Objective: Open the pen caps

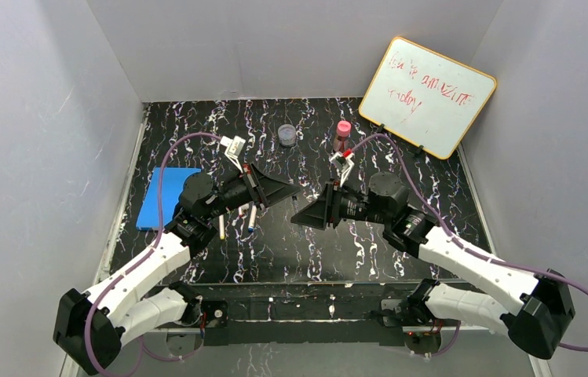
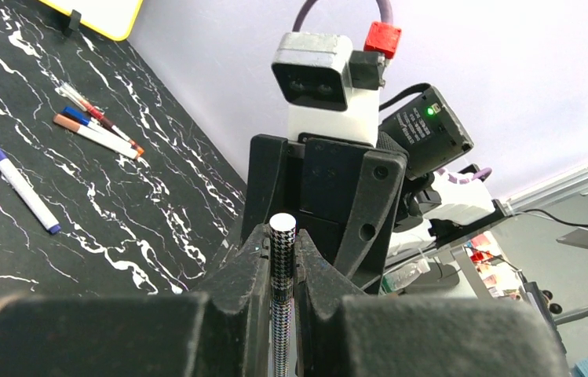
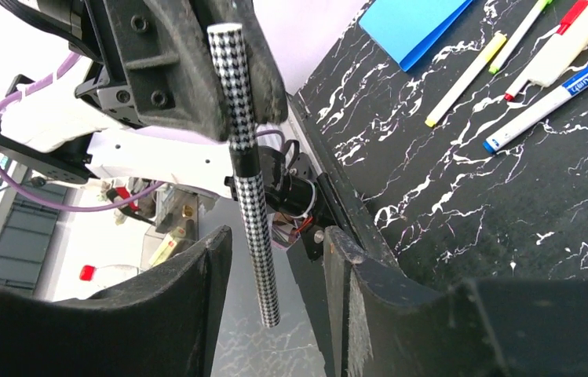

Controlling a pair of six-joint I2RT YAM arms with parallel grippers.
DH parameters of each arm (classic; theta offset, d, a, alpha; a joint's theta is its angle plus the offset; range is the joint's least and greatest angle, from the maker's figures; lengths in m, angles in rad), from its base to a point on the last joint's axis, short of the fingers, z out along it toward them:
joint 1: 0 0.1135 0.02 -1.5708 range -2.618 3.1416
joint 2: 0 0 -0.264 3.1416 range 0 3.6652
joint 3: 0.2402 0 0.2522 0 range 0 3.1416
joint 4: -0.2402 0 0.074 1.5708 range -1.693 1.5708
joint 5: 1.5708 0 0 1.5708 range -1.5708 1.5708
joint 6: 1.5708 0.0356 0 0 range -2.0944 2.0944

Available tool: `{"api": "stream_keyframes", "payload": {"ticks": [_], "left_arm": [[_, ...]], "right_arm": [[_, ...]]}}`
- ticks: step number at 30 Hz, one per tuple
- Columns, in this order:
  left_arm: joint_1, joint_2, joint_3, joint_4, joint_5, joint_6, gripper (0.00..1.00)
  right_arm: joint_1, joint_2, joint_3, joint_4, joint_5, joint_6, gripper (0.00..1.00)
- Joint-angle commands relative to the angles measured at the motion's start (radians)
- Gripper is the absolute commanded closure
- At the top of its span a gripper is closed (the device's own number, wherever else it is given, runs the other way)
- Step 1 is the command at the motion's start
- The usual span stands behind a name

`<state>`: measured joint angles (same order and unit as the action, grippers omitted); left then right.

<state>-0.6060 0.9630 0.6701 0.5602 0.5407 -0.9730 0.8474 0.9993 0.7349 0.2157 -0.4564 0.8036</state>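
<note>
A slim pen with a black-and-white houndstooth pattern (image 3: 247, 157) is held in the air over the middle of the table. My left gripper (image 2: 281, 253) is shut on one end of it, and the flat white end (image 2: 282, 224) sticks out past the fingers. My right gripper (image 3: 279, 247) is open, with the pen's free end hanging between its fingers and touching neither. In the top view the left gripper (image 1: 290, 189) and right gripper (image 1: 300, 217) face each other closely. Capped pens lie on the table: a blue marker (image 3: 557, 94) and a yellow highlighter (image 3: 463, 78).
A blue pad (image 1: 167, 198) lies at the left, with loose pens (image 1: 252, 216) beside it. More pens (image 2: 98, 127) lie near the whiteboard (image 1: 428, 94) at the back right. A round clear jar (image 1: 286, 136) and a pink-capped bottle (image 1: 343, 133) stand at the back.
</note>
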Motion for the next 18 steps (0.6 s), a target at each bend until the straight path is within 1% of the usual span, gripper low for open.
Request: {"api": "stream_keyframes", "payload": {"ticks": [1, 6, 7, 9, 13, 15, 18], "left_arm": [[-0.001, -0.026, 0.04, 0.012, 0.051, -0.001, 1.0], [-0.001, -0.036, 0.034, 0.012, 0.052, -0.007, 1.0], [-0.001, -0.037, 0.033, 0.012, 0.051, -0.008, 1.0], [-0.001, -0.041, 0.032, 0.011, 0.049, -0.009, 1.0], [-0.001, -0.051, 0.046, -0.015, 0.013, -0.002, 1.0], [-0.001, -0.062, 0.074, -0.074, -0.044, 0.037, 1.0], [-0.001, -0.089, 0.125, -0.197, -0.194, 0.121, 1.0]], "right_arm": [[0.007, 0.02, 0.068, 0.116, -0.017, 0.033, 0.47], [0.007, 0.047, 0.083, 0.158, 0.014, 0.046, 0.48], [0.007, 0.052, 0.085, 0.167, 0.02, 0.051, 0.51], [0.007, 0.067, 0.093, 0.17, 0.014, 0.053, 0.64], [0.007, 0.072, 0.082, 0.162, -0.022, 0.057, 0.97], [0.007, 0.047, 0.063, 0.125, -0.016, 0.043, 0.99], [0.007, -0.015, 0.016, 0.05, 0.004, 0.019, 0.99]]}}
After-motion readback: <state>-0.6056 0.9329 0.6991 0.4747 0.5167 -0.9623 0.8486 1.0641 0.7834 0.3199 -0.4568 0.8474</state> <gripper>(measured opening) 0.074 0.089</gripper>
